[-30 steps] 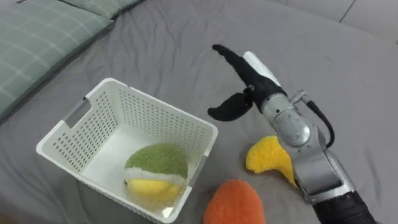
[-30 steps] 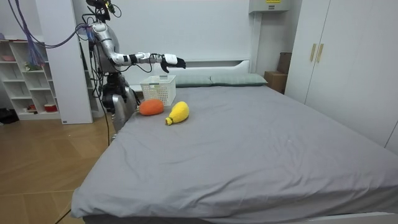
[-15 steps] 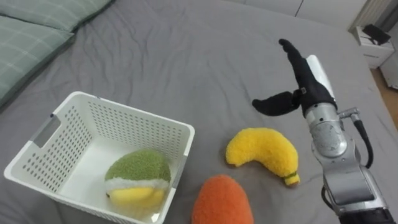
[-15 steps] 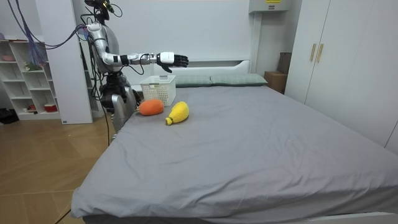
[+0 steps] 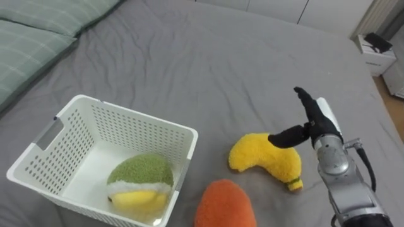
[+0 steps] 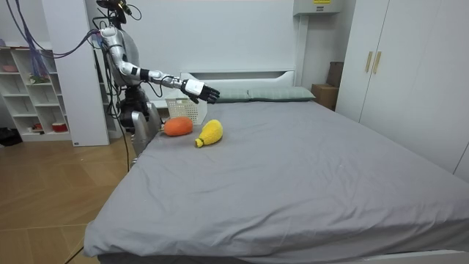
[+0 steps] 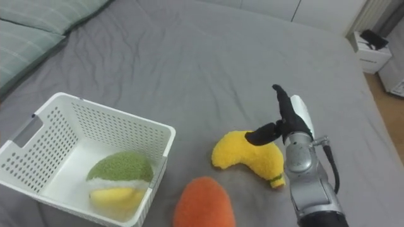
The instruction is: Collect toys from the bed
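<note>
A grey bed fills the frame. At lower left a white basket sits on it. A yellow toy lies right of centre, an orange toy at the bottom edge, and green pillows at upper left.

Orange plush toy, lower part beyond the eye views' bottom edge.

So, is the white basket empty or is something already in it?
Not empty: the white basket holds one green-and-yellow plush toy. The yellow plush and orange plush lie outside it on the bed.
</note>
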